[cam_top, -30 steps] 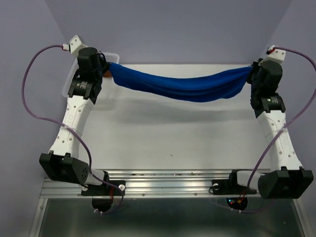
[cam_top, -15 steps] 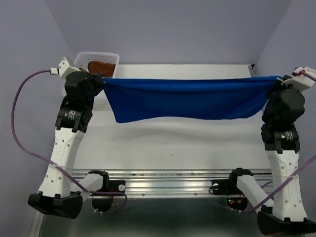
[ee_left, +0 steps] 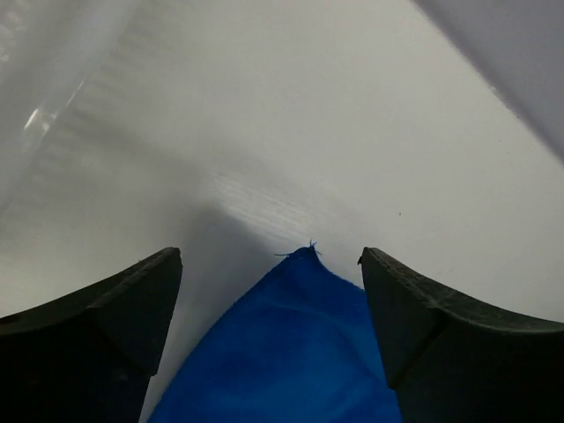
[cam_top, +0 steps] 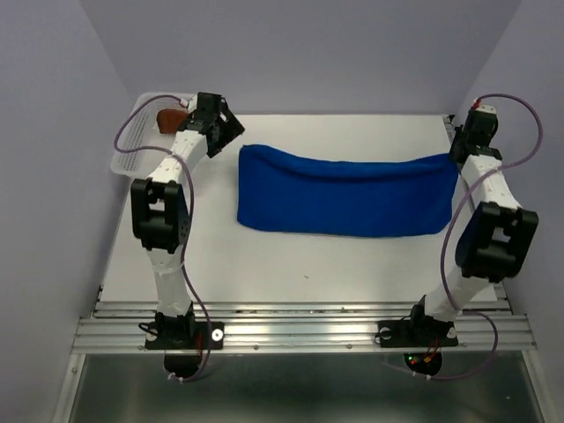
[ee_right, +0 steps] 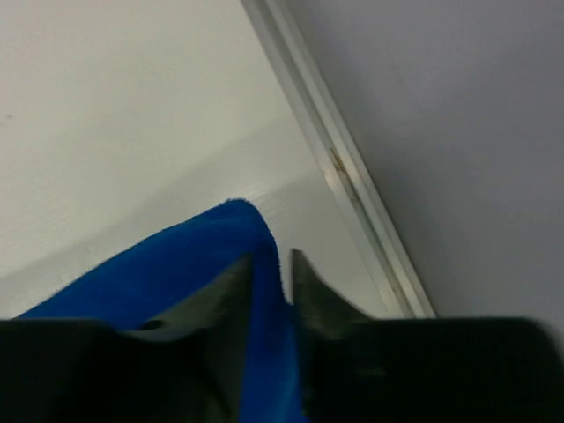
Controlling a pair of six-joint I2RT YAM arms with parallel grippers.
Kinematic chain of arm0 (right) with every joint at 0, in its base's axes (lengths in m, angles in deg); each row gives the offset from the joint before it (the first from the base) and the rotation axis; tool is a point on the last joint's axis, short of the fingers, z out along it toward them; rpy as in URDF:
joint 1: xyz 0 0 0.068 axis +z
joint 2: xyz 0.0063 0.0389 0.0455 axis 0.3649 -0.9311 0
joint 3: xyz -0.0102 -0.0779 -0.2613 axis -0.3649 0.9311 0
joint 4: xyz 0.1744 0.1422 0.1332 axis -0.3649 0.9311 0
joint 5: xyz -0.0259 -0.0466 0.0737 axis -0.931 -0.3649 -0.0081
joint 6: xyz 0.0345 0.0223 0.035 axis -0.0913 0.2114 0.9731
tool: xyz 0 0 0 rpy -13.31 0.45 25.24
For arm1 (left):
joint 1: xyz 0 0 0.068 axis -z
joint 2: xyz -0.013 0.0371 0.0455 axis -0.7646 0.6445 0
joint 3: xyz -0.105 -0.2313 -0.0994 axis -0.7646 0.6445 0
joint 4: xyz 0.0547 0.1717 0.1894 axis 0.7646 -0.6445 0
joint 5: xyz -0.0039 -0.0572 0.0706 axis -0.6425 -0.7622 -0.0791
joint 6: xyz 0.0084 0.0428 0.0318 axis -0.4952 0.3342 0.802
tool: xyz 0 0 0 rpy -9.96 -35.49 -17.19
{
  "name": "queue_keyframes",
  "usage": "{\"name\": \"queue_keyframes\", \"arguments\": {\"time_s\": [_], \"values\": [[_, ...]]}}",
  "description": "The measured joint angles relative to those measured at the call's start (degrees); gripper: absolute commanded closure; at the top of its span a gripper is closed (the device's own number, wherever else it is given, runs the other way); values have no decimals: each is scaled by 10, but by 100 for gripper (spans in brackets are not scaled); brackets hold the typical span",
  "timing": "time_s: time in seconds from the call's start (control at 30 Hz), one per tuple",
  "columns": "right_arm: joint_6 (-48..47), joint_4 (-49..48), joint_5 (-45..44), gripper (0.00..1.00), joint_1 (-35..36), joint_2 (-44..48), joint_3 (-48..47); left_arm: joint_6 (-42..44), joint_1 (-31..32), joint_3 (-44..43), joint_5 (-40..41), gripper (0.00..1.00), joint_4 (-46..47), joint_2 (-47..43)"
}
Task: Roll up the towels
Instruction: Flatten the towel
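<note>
Top external view: the bright royal blue terry towel (cam_top: pixel 348 196) lies spread as a long band across the far half of the white desk (cam_top: pixel 264 264), its long sides roughly parallel to the far edge and its right end reaching the right edge. The left pincer (cam_top: pixel 231 130) stands wide just off the towel's far left corner; in the left wrist view that corner is still in the air above the desk between the black fingers (ee_left: pixel 115 300), touching neither. The right pincer (cam_top: pixel 456 152) is nipped narrow on the far right corner, and the right wrist view shows blue cloth pinched between its fingertips (ee_right: pixel 231 282).

The step in hand looks like laying the cloth flat before rolling. To do it well, the right corner probably wants setting down against the desk before the grip opens, so the end does not fold over. The far hem dips in the middle, so a light outward pull may straighten it; a roll begun on a crooked hem would likely run skewed.

A rust-brown terry towel (cam_top: pixel 169 117) waits in the white plastic mesh basket (cam_top: pixel 132 145) at the far left corner. The desk is plain and smooth, lilac walls close it in on three sides, and an aluminium rail (cam_top: pixel 308 319) runs along the near edge
</note>
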Motion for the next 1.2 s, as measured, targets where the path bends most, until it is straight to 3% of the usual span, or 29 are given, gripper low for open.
{"name": "queue_keyframes", "arguments": {"time_s": [0.03, 0.1, 0.17, 0.2, 0.27, 0.4, 0.63, 0.83, 1.2], "values": [[-4, 7, 12, 51, -3, -45, -26, 1, 0, -56, -4, 1, -9, 55], [-8, 14, 38, 17, -6, -141, -96, 7, 4, -179, -8, 1, -27, 167], [-16, 45, 60, 11, -6, -201, -162, 12, 8, -263, 1, 1, -65, 225], [-13, 51, 70, 0, -6, -216, -181, 15, 12, -282, 6, 1, -72, 242], [-12, 61, 97, 0, -5, -227, -205, 20, 20, -281, 10, 1, -82, 241], [8, 71, 151, 0, -5, -192, -204, 26, 49, -193, 4, 1, -55, 164], [111, 63, 206, 0, -5, -86, -68, 39, 122, -124, -10, 1, -32, 90], [172, 74, 217, 0, 0, -92, 31, 40, 181, -35, -44, 1, -22, 92], [228, 64, 212, 0, 92, -111, 97, 34, 160, 126, -31, 1, -22, 65]]}}
